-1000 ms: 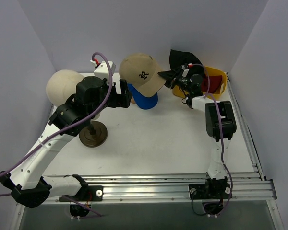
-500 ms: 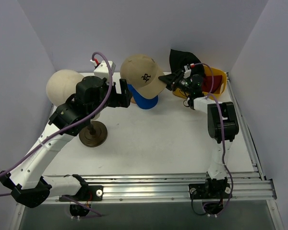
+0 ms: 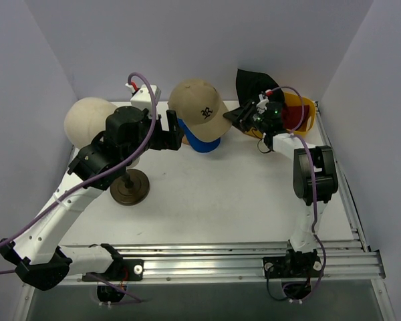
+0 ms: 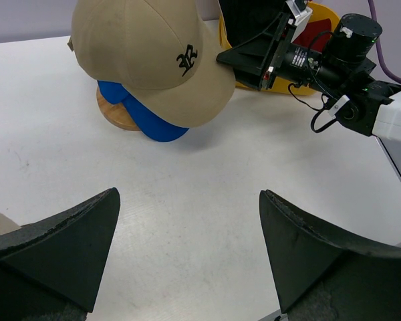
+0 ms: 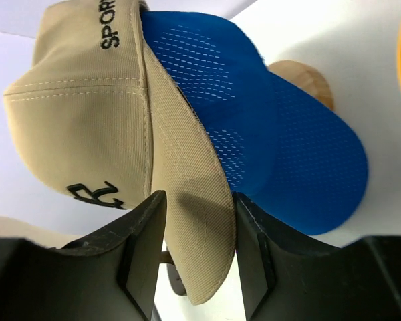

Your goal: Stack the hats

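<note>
Since a second ago the tan cap (image 3: 200, 107) has slid down and a bit right, so now it's sitting on top of the blue cap (image 3: 204, 142) at the back of the tabletop (image 3: 214, 194). My right hand (image 3: 232, 115) has a finger on each side of the tan brim, but honestly I can't tell if it's pinching it. Meanwhile my left hand (image 4: 187, 264) hangs spread wide apart just in front of both caps.

Tan cap (image 3: 200, 110) is being supported atop bright blue cap (image 3: 204, 141) near the table's (image 3: 207, 194) far edge. Black hat (image 3: 249, 81) and dark red hat (image 3: 294, 119) are being kept at its far right corner.
</note>
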Available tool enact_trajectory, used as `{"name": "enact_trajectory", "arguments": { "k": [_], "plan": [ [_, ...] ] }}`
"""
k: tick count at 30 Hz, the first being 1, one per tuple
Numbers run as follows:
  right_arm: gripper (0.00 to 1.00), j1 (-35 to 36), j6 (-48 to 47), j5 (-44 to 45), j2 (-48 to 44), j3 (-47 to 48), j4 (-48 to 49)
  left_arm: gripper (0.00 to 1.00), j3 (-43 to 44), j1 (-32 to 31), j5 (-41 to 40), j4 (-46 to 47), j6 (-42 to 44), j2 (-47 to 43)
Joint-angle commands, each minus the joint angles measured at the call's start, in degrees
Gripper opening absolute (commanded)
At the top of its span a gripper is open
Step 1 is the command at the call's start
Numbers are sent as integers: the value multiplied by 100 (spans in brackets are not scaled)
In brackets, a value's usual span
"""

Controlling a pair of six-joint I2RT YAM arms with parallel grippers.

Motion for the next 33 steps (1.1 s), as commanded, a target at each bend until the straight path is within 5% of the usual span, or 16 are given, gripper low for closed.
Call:
{"name": "enact_trajectory", "arguments": {
  "k": [1,20,33],
  "plan": [
    [39,34,-503,238,-324,184,-306,94,43,12,-57,290,-25,-38],
    [54,674,-2910,2611,-1274,1079,-3031,94,-581,3,-163,562,-192,-355],
    [84,1589,-4001,2787,43,3452,-3611,94,-1195,-128,-268,826,-341,-829]
  ]
}}
